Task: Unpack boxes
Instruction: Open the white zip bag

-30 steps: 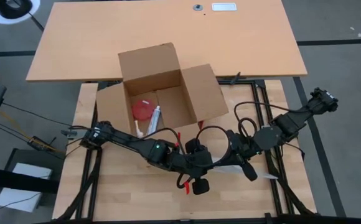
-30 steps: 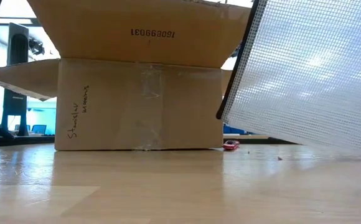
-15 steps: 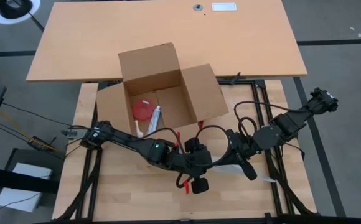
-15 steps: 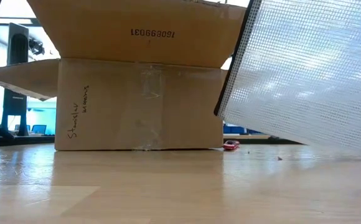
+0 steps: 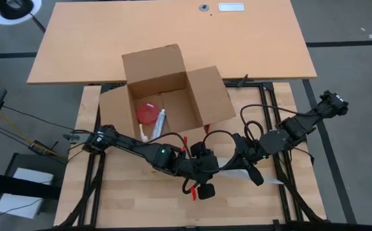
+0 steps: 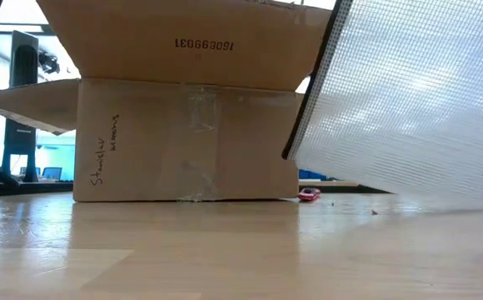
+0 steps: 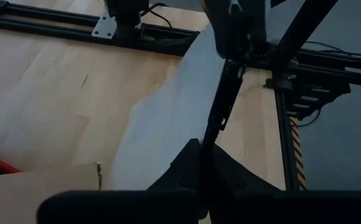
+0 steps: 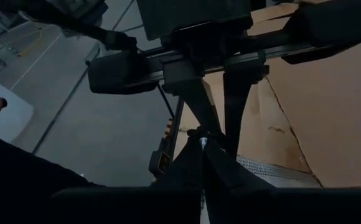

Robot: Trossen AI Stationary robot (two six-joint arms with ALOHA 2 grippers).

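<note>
— Where's the box (image 5: pixel 170 96)?

— On the light wooden table (image 5: pixel 135 205), toward its far edge, standing open with all four flaps folded out. From low down you see its taped side (image 6: pixel 187 137) with handwriting near one corner. Inside there's a red round thing (image 5: pixel 147 114) and a white tube (image 5: pixel 160 122).

— And the arms?

— Both are in front of the box, near the middle of the table. They share a white mesh bag (image 6: pixel 408 108) with a dark edge strip, held off the table and tilted.

— Who's gripping it?

— The left gripper (image 5: pixel 202 172) has its jaws pinched together on the bag; the right gripper (image 5: pixel 250 172) has its jaws clamped on the bag too, meeting the left one almost nose to nose.

— Anything else about?

— A small red object (image 6: pixel 309 194) lies on the table just beside the box's corner.
</note>
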